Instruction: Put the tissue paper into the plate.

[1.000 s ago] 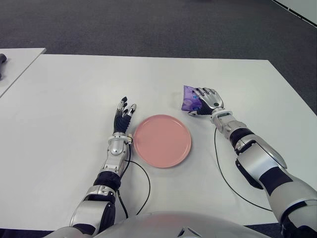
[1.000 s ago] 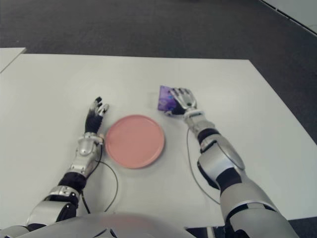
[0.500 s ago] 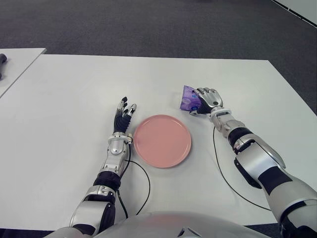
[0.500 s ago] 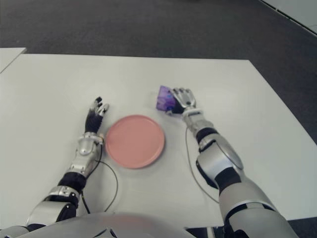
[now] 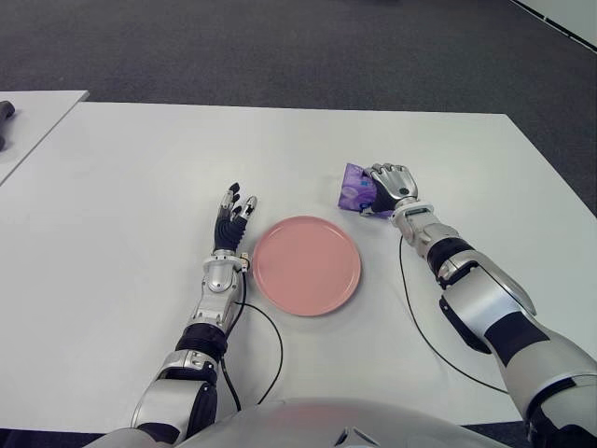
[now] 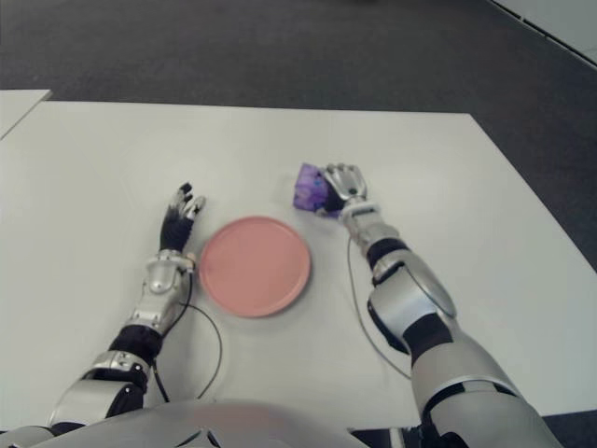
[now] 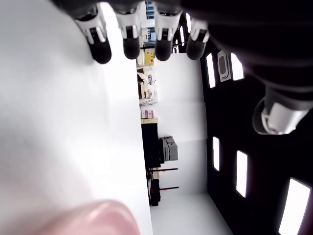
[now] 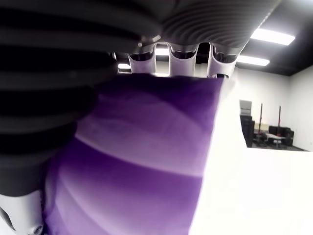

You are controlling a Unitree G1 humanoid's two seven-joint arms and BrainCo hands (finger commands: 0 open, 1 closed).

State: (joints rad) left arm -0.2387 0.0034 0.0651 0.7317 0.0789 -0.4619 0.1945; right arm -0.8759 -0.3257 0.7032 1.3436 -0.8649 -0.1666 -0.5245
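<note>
Beside plate (image 5: 306, 264) | right robot hand (image 5: 390, 187) grips purple tissue pack (image 5: 355, 188)

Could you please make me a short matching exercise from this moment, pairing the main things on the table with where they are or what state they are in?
Things:
1. tissue pack
2. plate
3. left hand
4. right hand

States:
A. pink and holding nothing, between the two hands
B. fingers extended, holding nothing, left of the plate
C. purple, held in a hand
D. fingers curled around the purple pack, beyond the plate's right side

Pairs: 1-C, 2-A, 3-B, 4-D
</note>
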